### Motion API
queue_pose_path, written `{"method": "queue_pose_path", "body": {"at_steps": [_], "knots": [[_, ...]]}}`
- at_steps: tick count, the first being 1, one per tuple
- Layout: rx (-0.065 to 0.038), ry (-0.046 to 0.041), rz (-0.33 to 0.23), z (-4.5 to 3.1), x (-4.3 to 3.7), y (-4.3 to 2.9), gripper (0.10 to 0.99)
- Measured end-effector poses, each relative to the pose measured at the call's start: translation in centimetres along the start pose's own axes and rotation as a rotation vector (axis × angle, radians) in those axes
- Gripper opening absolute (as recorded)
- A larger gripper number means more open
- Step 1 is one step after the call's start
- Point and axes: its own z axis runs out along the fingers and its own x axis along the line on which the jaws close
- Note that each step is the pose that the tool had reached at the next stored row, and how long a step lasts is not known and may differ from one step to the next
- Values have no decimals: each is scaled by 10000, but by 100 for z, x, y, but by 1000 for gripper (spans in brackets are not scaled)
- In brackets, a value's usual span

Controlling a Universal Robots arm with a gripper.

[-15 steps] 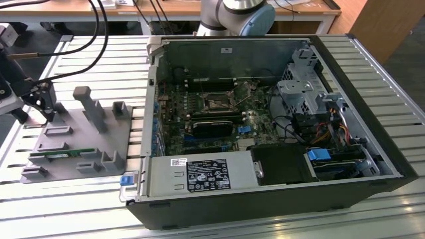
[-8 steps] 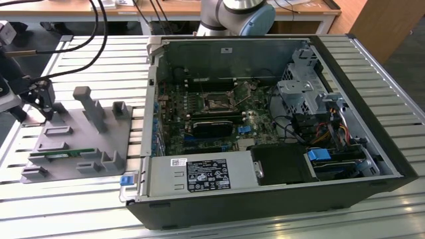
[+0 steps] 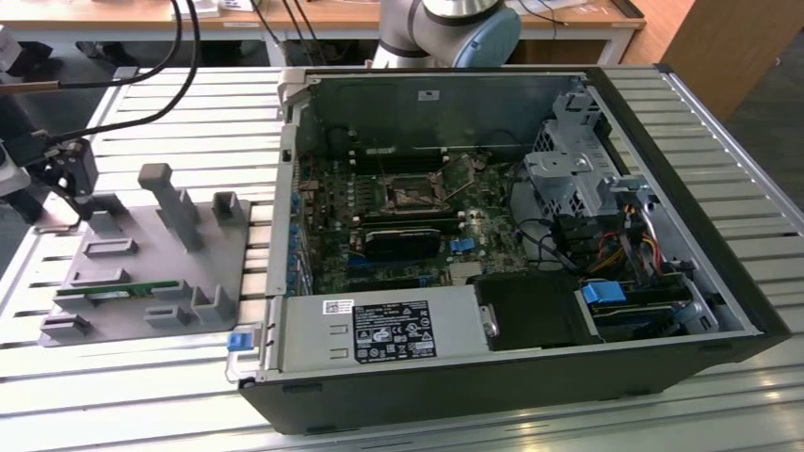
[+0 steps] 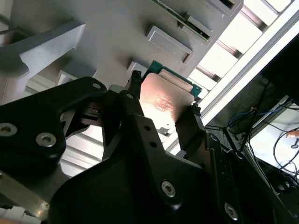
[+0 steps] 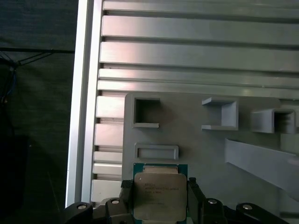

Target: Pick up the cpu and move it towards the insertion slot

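Observation:
The cpu [image 5: 160, 195], a flat square chip with a silver top and a thin green rim, sits between the two black fingers of my gripper [image 5: 160, 186]. In both wrist views the fingers press on two opposite edges of the cpu [image 4: 164, 100], which hangs just above the grey fixture plate [image 5: 201, 144]. In the exterior view my gripper [image 3: 73, 188] is at the far left, over the back corner of the fixture plate [image 3: 138, 259]. The insertion slot [image 3: 412, 193] lies inside the open computer case, on the motherboard, well off toward the exterior view's right.
The open computer case [image 3: 741, 301] has tall walls, a power supply [image 3: 377, 330], drive cages and cables. A green memory stick [image 3: 120, 292] lies on the fixture plate among upright grey holders [image 3: 169, 202]. The slatted metal table [image 5: 196, 56] ends close beside the gripper.

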Motion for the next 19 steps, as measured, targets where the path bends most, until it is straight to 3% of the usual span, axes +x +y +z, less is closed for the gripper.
{"method": "queue_pose_path", "body": {"at_steps": [19], "knots": [[13,1,0,-117,2,6,545]]}}
